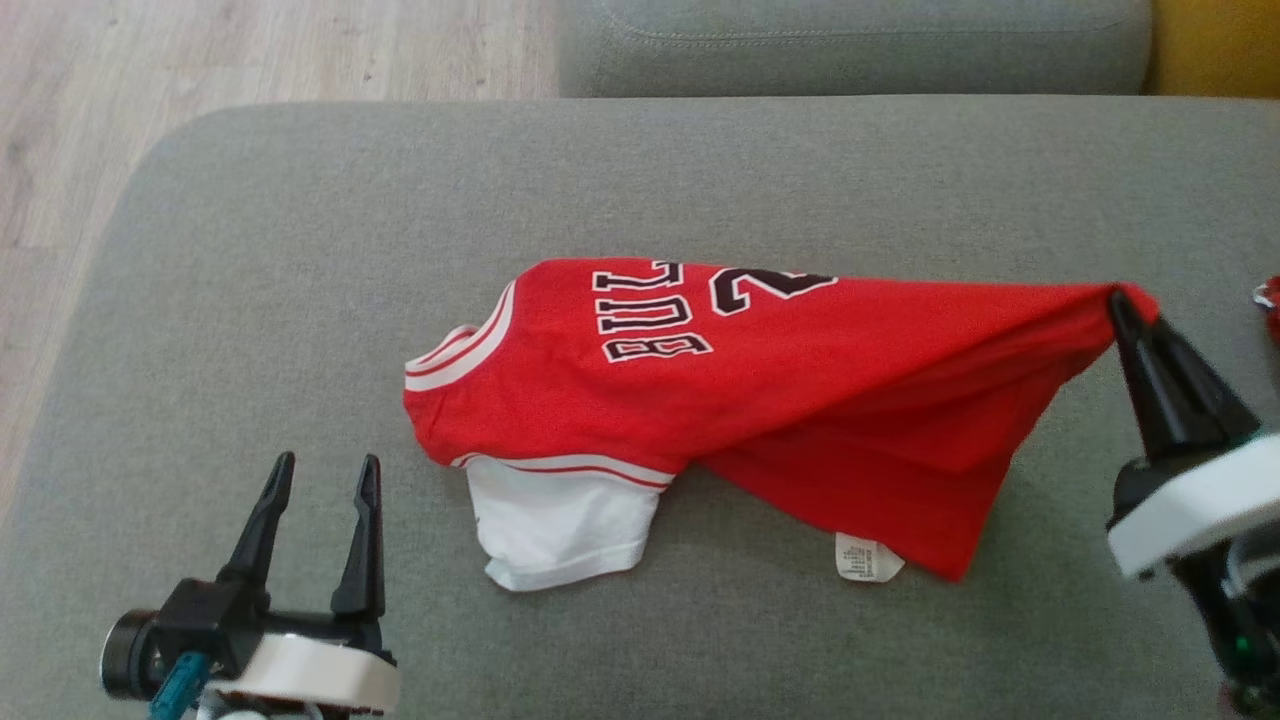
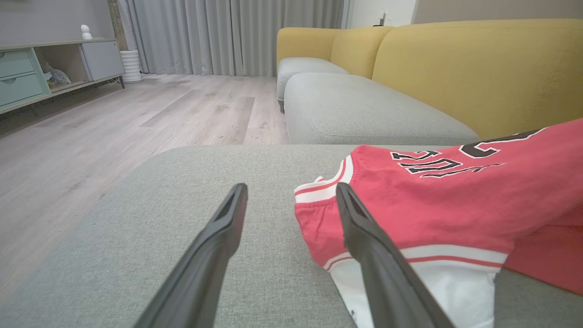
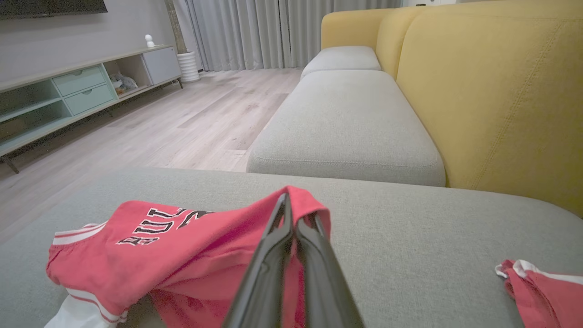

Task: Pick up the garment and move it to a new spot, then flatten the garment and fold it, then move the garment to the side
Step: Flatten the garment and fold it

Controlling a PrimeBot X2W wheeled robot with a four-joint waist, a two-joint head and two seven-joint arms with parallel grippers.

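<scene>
The garment (image 1: 760, 370) is a red jersey with black lettering, white trim and a white sleeve, lying on the grey cushion (image 1: 300, 250). My right gripper (image 1: 1120, 298) is shut on the garment's right edge and holds that corner lifted off the cushion, so the cloth stretches up toward it. From the right wrist, the closed gripper (image 3: 291, 205) pinches a fold of the red garment (image 3: 182, 250). My left gripper (image 1: 325, 470) stands open at the lower left, just left of the white sleeve, with nothing in it. Its fingers (image 2: 232, 214) point left of the garment's collar end (image 2: 432, 200).
Beyond the cushion lies a second grey seat (image 1: 850, 45) with a yellow backrest (image 3: 501, 91). Another red and white cloth (image 3: 542, 287) lies at the right edge. Wooden floor (image 1: 150, 100) borders the cushion on the left; a low cabinet (image 2: 27, 73) stands far off.
</scene>
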